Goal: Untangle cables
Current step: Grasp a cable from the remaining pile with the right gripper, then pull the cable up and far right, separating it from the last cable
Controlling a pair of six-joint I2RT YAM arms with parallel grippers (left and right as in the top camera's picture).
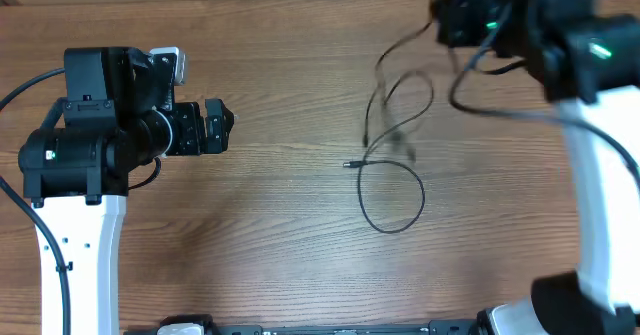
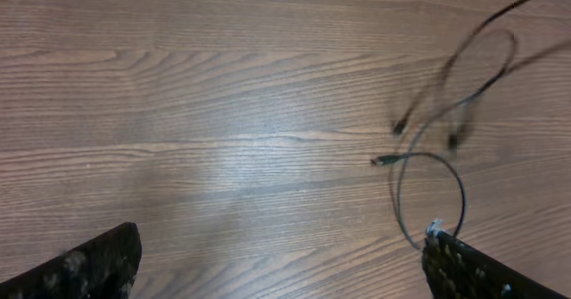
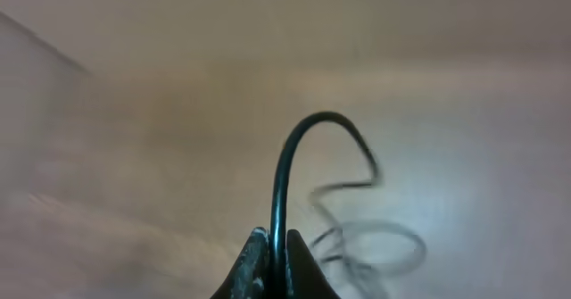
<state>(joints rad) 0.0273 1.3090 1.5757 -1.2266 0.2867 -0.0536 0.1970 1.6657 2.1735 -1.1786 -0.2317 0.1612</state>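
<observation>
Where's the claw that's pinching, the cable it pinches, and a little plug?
right claw (image 3: 275, 238): right wrist view, between its fingertips.
cable (image 3: 278, 178): right wrist view, on the rising side of its arch.
plug (image 2: 382, 161): left wrist view, on the tip at the loop's end.

Left arm (image 1: 80, 240) and right arm (image 1: 600, 195) had white lower links, black upper housings, green indicator lights (image 1: 50, 156) and thick black wires (image 1: 66, 295).

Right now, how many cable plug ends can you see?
3 plug ends: one ending the round loop, one just up-right of it, one further right among blurred strands. Others may hide at the right gripper, shut on a cable.
</observation>
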